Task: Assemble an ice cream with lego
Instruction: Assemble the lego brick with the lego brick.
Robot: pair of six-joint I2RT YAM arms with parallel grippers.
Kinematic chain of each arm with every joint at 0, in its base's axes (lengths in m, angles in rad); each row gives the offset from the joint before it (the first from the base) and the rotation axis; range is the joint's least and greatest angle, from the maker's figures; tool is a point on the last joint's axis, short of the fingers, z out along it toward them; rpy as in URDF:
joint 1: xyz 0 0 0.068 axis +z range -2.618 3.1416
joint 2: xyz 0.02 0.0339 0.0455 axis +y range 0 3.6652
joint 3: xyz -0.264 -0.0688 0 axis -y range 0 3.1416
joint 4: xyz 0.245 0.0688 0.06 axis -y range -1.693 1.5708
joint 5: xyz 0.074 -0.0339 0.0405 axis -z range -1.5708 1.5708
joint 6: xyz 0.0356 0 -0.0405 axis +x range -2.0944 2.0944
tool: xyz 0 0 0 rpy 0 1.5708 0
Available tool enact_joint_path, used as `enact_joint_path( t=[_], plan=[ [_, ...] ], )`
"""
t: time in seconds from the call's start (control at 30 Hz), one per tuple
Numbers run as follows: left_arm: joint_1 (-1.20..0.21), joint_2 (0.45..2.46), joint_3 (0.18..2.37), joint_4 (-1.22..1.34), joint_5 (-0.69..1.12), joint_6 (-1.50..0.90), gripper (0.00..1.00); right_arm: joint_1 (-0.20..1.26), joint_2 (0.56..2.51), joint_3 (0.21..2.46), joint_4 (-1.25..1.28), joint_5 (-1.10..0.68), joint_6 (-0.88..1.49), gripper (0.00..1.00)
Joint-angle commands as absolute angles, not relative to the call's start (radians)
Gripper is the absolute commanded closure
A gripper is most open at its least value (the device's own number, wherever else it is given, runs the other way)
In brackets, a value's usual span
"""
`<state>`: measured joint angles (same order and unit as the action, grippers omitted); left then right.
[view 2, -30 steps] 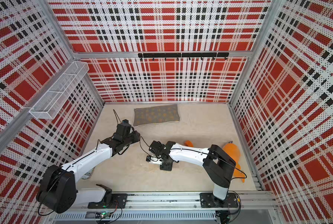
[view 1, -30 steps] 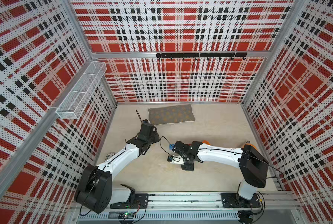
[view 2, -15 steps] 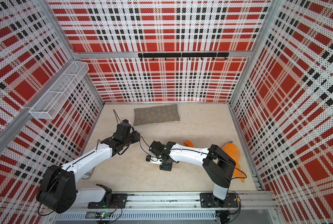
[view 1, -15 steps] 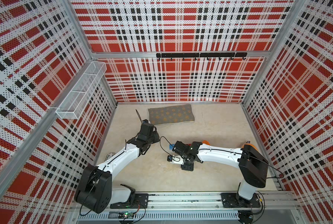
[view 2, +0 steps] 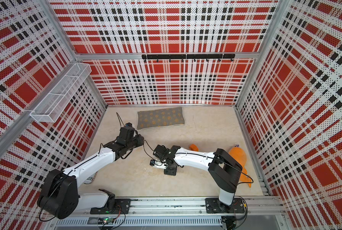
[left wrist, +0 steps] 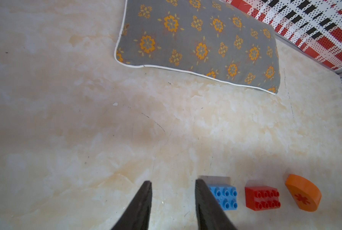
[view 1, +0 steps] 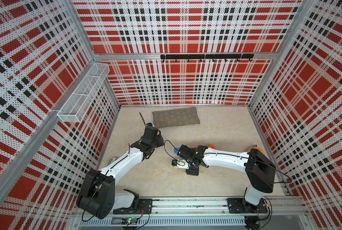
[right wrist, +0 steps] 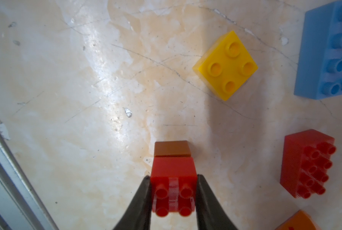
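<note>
Reaching low, right claw (right wrist: 173, 177) clamps the small red brick (right wrist: 173, 168) — left claw (left wrist: 173, 181) slightly parted, empty.

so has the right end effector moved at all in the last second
No. In both top views the right end effector sits at the same spot well in front of the grey flowered cushion as before, shut on the small red studded brick.

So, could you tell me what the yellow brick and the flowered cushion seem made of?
Yellow brick: likely hard moulded plastic, smooth and slightly glossy, with crisp studs. Flowered cushion: seemingly woven fabric, matte, with white piped edging and soft corners.
</note>
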<state>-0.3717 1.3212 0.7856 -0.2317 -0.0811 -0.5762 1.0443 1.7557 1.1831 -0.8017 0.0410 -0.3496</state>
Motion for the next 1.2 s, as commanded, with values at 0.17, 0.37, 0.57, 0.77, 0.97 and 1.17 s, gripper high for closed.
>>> enact_joint_path(
  t=[0.17,0.37,0.57,0.77,0.97,1.17],
  plan=[
    [-0.367,1.313,0.769,-0.21,-0.067,-0.571,0.59,1.05,1.821,1.134,-0.786,0.003,-0.343,1.0],
    [-0.367,1.314,0.768,-0.21,-0.066,-0.571,0.59,1.048,1.839,1.118,-0.775,-0.016,-0.345,1.0],
    [-0.368,1.321,0.767,-0.21,-0.064,-0.572,0.59,1.036,1.853,1.102,-0.769,-0.025,-0.345,1.0],
    [-0.367,1.321,0.767,-0.21,-0.063,-0.571,0.59,1.03,1.861,1.103,-0.769,-0.025,-0.345,1.0],
    [-0.37,1.315,0.773,-0.214,-0.068,-0.571,0.59,1.016,1.828,1.126,-0.75,-0.024,-0.332,0.95],
    [-0.37,1.31,0.773,-0.218,-0.074,-0.571,0.59,0.998,1.788,1.16,-0.754,-0.023,-0.322,0.81]
  ],
)
